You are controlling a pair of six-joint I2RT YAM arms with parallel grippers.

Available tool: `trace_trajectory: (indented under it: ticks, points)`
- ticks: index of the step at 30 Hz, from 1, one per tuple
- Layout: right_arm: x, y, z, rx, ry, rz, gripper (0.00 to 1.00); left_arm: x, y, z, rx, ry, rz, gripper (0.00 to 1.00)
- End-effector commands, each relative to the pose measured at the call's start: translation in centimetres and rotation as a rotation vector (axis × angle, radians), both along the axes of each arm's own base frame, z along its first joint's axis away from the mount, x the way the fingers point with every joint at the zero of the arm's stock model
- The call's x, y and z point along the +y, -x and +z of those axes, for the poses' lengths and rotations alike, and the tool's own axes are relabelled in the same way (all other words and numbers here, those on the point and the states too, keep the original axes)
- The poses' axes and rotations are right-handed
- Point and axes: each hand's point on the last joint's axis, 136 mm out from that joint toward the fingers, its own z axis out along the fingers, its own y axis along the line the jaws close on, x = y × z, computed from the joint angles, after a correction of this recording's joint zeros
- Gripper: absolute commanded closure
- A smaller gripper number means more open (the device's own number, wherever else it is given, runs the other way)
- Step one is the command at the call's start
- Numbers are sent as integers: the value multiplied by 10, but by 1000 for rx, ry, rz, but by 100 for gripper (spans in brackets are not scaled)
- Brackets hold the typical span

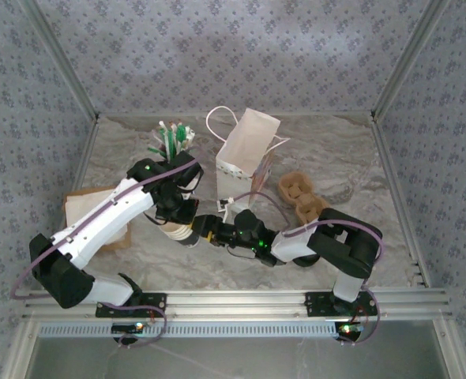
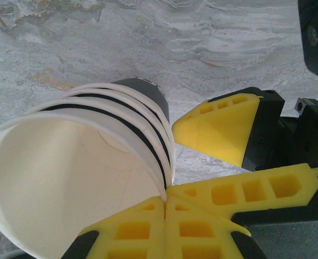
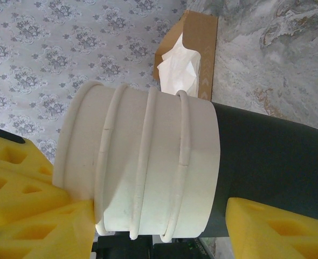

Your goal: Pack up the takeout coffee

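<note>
Cream paper, four rims deep: one lidless stack of paper cups (image 2: 67, 172), base in a black sleeve (image 3: 272, 162), is tipped sideways before the white bag (image 1: 247, 154). The left gripper (image 2: 164, 204) pinches its outer rim; the right gripper (image 3: 159, 216) stands spread beside it. Where the takeout coffee sits I cannot tell.

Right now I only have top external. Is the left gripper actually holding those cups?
Observer: Yes. Left wrist shows the left gripper pinching the outermost rim of the cup stack.
Operator: How many cups?
Observer: Right wrist shows four rims, with a black cylinder continuing past them.
Operator: Right gripper closed?
Observer: No. The right gripper is spread, one finger by the rim end, one by the black cylinder; contact unclear.
</note>
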Motion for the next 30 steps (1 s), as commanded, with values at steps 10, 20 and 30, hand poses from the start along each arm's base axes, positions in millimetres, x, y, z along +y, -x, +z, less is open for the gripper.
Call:
trace_trajectory:
  ticks: [10, 20, 30]
  points:
    - [-6, 3, -40, 74, 126, -25, 34, 4, -1, 13, -39, 10, -8, 100]
    - [-10, 4, -43, 83, 141, -33, 34, 7, -2, 15, -43, 0, -4, 100]
    - [-6, 4, -38, 79, 131, -21, 33, 6, -3, 16, -40, 1, -8, 100]
